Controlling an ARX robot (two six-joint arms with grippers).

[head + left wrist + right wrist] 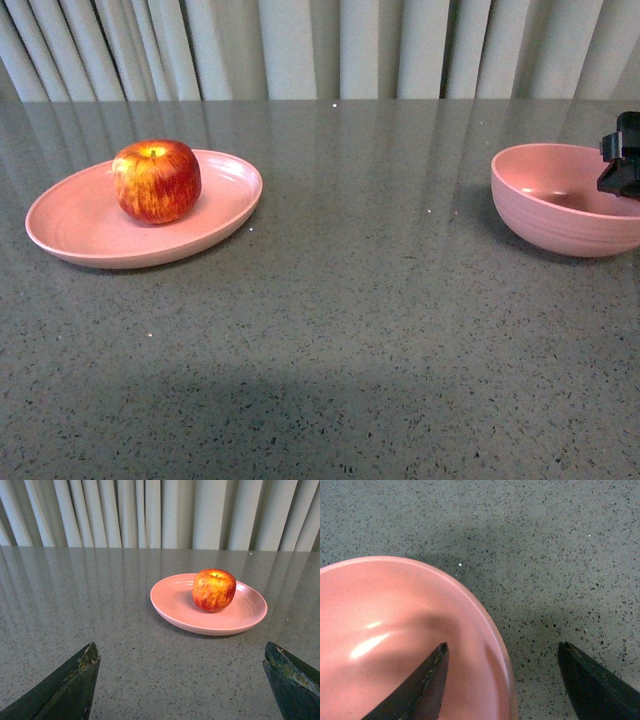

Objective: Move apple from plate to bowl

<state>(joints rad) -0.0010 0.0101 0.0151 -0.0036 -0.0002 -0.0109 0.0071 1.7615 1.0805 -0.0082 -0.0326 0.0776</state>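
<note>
Table (pixel 330 330): grey speckled stone look, polished. Plate (pixel 70 222), bowl (pixel 560 228): pink plastic, near matt. Apple (pixel 157 182): smooth skin, slight gloss.

**Gripper hardware of the two-arm ARX robot, from the wrist and front views.**
The left gripper (pixel 180 649) has two wedge-shaped fingers (pixel 67 690) in a dark green-black finish, tapering to blunt tips. Their inner edges are scuffed, exposing lighter, yellowish patches. The right gripper (pixel 502 647) has right fingers (pixel 595 685) of the same dark, tapered form, one with a pale worn edge. In the front view only a black angular block (pixel 622 155) of the right arm shows, with a stepped outline. It is possibly a housing, but it is too small to confirm.
</note>
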